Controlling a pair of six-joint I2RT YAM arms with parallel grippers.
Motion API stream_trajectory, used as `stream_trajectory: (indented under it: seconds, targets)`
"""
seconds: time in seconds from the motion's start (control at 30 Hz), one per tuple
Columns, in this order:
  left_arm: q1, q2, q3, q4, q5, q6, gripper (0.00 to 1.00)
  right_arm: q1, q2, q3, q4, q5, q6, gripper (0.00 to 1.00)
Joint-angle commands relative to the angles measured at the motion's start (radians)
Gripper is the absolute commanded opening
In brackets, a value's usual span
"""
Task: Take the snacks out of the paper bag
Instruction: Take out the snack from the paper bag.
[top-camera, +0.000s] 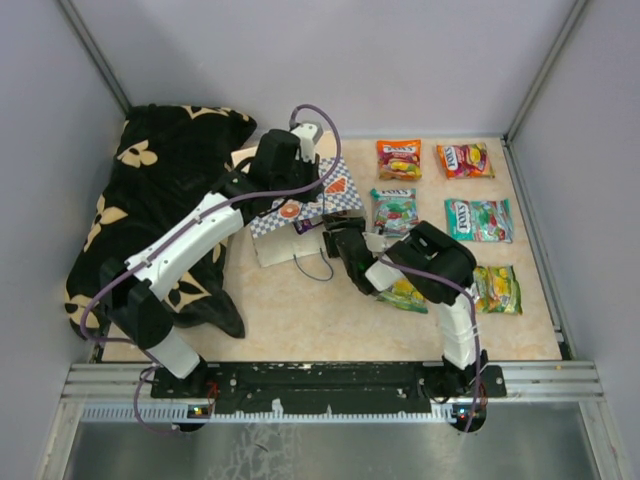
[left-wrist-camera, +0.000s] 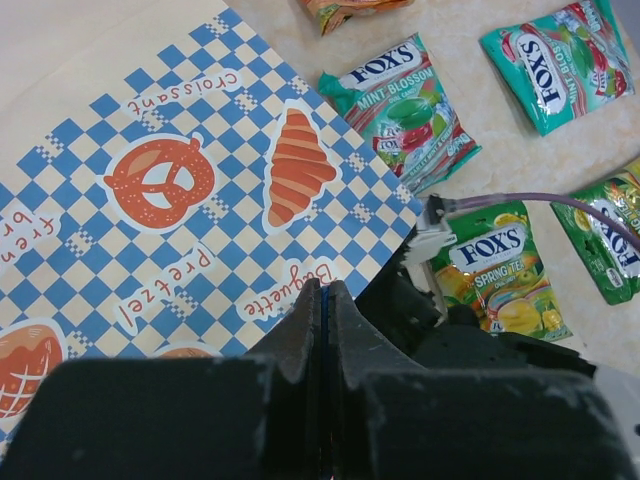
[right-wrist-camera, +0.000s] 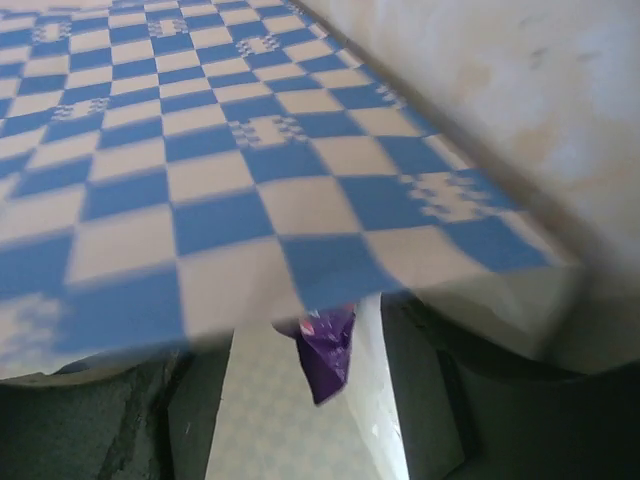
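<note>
Our left end effector (left-wrist-camera: 325, 300) is clamped on the paper bag (left-wrist-camera: 200, 180); the right end effector (top-camera: 332, 233) we cannot tell. At its nine o'clock, the purple packet (right-wrist-camera: 325, 350) peeks out: likely light, slippery; pinch its crimped seam.

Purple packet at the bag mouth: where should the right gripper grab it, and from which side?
Pinch the exposed corner of the purple packet, hanging below the checkered edge of the bag. Bring the right gripper in at the mouth, a finger on each flat face; the rest is hidden inside.
</note>
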Motion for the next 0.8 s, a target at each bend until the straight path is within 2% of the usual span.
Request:
stream_trajectory:
  seconds: [0.0, 0.33, 0.4, 0.5, 0.63, 0.77]
  targets:
    - [-0.010, -0.004, 0.036, 0.001, -0.008, 0.007, 0.00, 0.004, 0.115, 0.146, -0.034, -0.010, 0.121, 0.60]
    - [-0.010, 0.001, 0.049, -0.009, -0.016, 0.007, 0.00, 0.003, 0.270, 0.329, -0.168, -0.002, 0.199, 0.53]
    - [-0.010, 0.004, 0.055, -0.013, -0.024, 0.010, 0.00, 0.004, 0.269, 0.354, -0.191, -0.001, 0.163, 0.46]
    - [-0.009, 0.011, 0.063, -0.015, -0.036, 0.013, 0.00, 0.003, 0.253, 0.379, -0.216, -0.003, 0.111, 0.29]
    - [-0.006, 0.020, 0.070, -0.014, -0.061, 0.020, 0.00, 0.000, 0.196, 0.388, -0.230, -0.046, 0.000, 0.01]
    - [0.016, 0.030, 0.084, -0.012, -0.076, 0.029, 0.00, 0.013, 0.073, 0.336, -0.273, -0.134, -0.169, 0.00]
